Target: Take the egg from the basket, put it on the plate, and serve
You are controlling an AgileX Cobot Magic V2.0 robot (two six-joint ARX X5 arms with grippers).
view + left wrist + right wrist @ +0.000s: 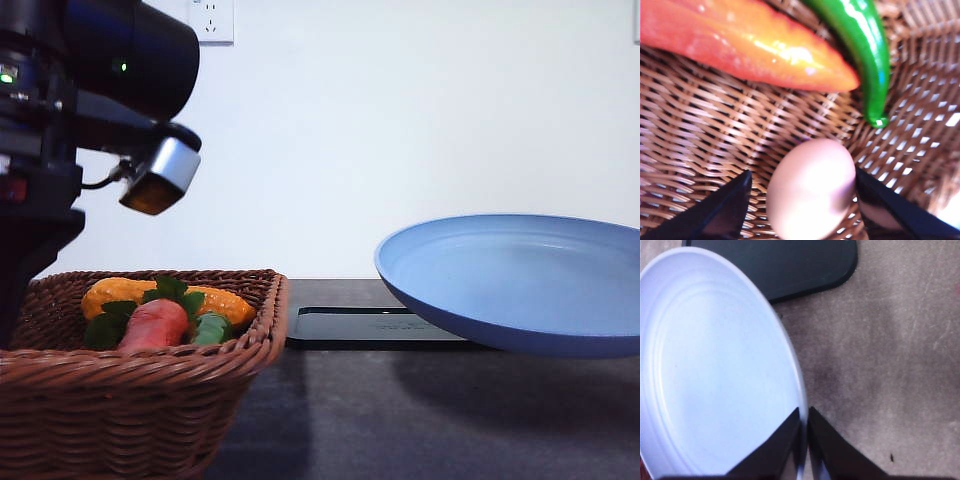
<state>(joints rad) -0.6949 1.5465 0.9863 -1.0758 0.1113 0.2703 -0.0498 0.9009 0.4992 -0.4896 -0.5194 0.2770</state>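
The egg [810, 189] is not yet lifted: it lies in the basket [705, 145] between the spread, untouching fingers of the left gripper [802, 200]. The plate [715, 370] is pinched at its rim by the right gripper [804, 440], raised above the desk [890, 365]. Grasping, transfer and serving remain.

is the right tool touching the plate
Touching. The right wrist view shows the right tool shut on the plate's rim, one finger either side.
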